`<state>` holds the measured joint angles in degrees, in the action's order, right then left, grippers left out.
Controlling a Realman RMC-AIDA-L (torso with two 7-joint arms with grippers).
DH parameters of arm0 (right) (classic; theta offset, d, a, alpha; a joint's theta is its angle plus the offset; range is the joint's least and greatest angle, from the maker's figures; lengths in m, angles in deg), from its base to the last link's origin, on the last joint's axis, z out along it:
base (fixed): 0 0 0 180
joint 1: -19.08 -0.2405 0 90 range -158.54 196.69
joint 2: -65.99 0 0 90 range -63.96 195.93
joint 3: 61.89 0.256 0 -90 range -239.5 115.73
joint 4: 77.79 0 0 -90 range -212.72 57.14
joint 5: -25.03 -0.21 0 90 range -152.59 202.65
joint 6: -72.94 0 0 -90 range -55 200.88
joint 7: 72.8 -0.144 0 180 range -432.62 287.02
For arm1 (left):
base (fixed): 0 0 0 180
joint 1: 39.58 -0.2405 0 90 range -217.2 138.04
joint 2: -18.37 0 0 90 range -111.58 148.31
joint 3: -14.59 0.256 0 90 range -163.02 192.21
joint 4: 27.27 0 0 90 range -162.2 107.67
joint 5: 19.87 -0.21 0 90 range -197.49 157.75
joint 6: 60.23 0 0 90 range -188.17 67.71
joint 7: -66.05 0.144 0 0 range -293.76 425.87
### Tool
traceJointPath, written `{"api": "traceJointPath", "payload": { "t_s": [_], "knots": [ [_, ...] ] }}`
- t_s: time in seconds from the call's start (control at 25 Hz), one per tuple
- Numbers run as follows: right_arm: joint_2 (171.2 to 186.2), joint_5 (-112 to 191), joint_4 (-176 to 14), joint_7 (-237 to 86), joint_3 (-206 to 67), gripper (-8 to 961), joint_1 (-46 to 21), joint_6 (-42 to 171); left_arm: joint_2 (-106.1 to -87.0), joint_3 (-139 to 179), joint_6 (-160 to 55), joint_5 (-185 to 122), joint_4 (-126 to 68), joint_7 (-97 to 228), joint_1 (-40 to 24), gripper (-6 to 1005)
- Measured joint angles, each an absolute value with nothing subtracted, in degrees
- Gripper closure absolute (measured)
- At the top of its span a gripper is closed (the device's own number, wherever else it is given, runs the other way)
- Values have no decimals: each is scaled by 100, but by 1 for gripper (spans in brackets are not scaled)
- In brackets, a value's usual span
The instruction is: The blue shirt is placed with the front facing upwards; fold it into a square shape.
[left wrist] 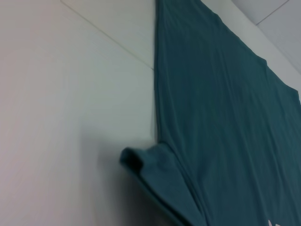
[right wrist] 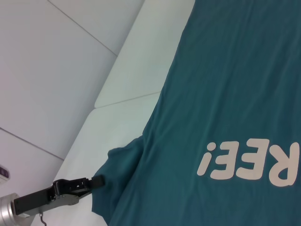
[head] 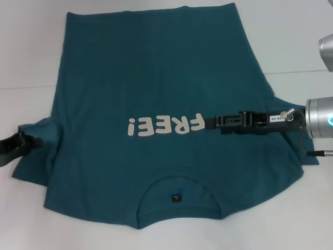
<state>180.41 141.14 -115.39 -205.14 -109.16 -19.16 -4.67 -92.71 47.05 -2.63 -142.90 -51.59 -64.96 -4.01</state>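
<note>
Shirt (head: 156, 94) lay flat beneath the right gripper (head: 210, 121), jaws unclear, beside the lettering (head: 165, 125); left gripper (head: 18, 141) apparently pinched the sleeve (left wrist: 155, 174). Uneven pulling could've bunched the fabric, ruining the square.

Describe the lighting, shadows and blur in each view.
Head view: even, soft light, blue shirt sharp, faint shadow along its edges. Left wrist view: soft focus, dim shadow beside the folded sleeve. Right wrist view: lettering crisp, left claw slightly blurred.
</note>
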Motion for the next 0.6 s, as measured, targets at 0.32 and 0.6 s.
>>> {"api": "traceJointPath", "payload": {
  "t_s": [0.32, 0.6],
  "knots": [
    [18042, 14113, -11489, -20516, -10917, 149, -1932, -467, -9249, 4710, -227, -14309, -5163, -6443, -424, 959],
    [18041, 14113, -11481, -20516, -10917, 150, -1915, -467, -9085, 4636, -245, -14310, -5212, -6485, -432, 958]
  ]
}}
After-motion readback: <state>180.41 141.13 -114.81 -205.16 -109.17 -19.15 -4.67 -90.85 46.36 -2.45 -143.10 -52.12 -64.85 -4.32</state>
